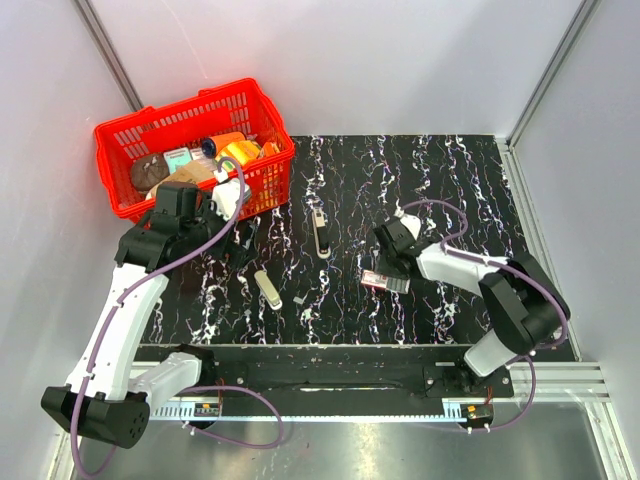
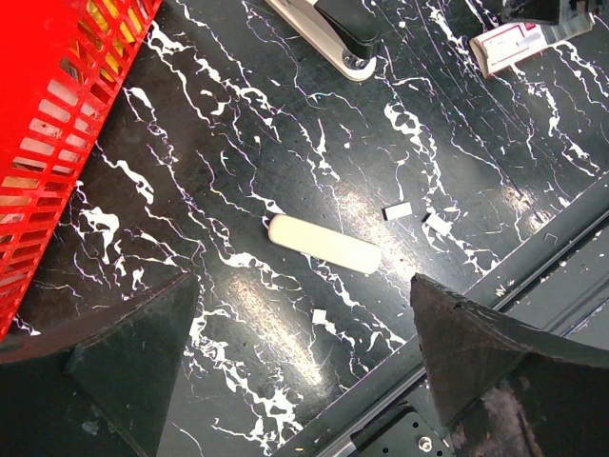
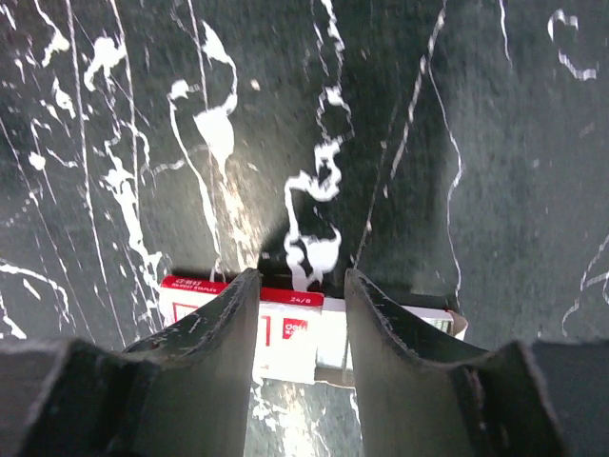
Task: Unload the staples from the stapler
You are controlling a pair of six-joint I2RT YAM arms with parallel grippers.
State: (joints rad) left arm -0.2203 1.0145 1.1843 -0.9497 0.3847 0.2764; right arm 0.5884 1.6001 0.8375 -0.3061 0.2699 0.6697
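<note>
The black and grey stapler (image 1: pixel 320 236) lies in the middle of the marbled table, and its end shows in the left wrist view (image 2: pixel 335 30). A pale oblong piece (image 1: pixel 268 288) (image 2: pixel 324 244) lies to its near left, with small staple bits (image 2: pixel 398 210) beside it. My left gripper (image 1: pixel 243 240) (image 2: pixel 304 333) hangs open above that piece, holding nothing. A red and white staple box (image 1: pixel 376 278) (image 3: pixel 295 328) lies right of the stapler, its inner tray slid out. My right gripper (image 1: pixel 393 272) (image 3: pixel 302 281) stands over the box, jaws partly apart with nothing between them.
A red basket (image 1: pixel 120 135) (image 2: pixel 57 114) full of assorted items stands at the back left, close to the left arm. The black rail (image 1: pixel 330 365) runs along the table's near edge. Grey walls enclose the table on three sides.
</note>
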